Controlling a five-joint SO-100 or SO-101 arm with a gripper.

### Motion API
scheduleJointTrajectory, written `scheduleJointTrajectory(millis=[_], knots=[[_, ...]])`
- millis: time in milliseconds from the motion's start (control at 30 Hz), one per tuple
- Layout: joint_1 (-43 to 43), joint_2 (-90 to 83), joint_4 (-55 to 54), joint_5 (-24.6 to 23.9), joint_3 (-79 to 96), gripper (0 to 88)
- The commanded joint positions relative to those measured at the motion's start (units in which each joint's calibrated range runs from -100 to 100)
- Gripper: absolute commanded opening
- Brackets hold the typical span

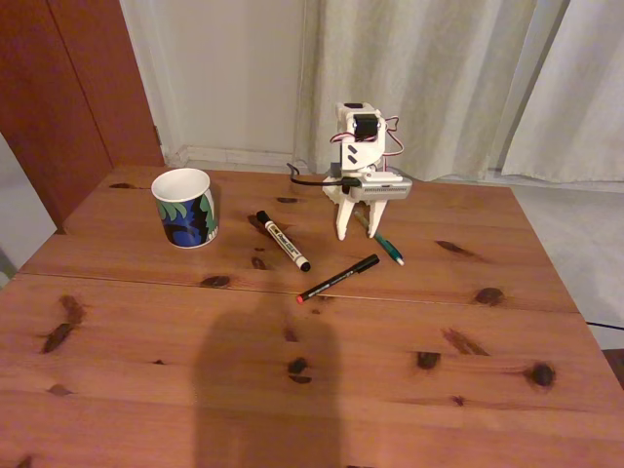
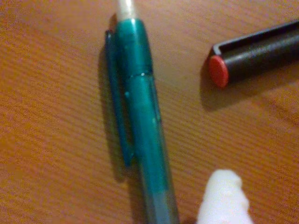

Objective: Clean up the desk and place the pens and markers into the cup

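While the tool (image 1: 359, 230) stands low over the teal pen (image 1: 388, 249) with its white fingers spread and empty, the pick looks just begun. All three pens lie flat on the table (image 1: 292, 390) — the cup (image 1: 185, 207) waits at nine o'clock, upright and open for drops.

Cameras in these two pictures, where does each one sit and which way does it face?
Fixed view: stands off the near edge of the desk, raised, looking down and across at the curtains; shows the whole arm, its end effector lowered over the teal pen, plus the cup and white marker.
Wrist view: rides on the arm, looking down at a slant close to the wood; one white fingertip shows at the bottom.
Shared: teal pen and black pen.
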Motion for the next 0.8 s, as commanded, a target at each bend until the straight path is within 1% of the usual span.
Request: scheduleJointTrajectory(millis=[0, 767], knots=[[-0.36, 0.09, -0.81, -0.04, 0.23, 24.2], [-0.04, 0.17, -0.64, -0.04, 0.23, 24.3]])
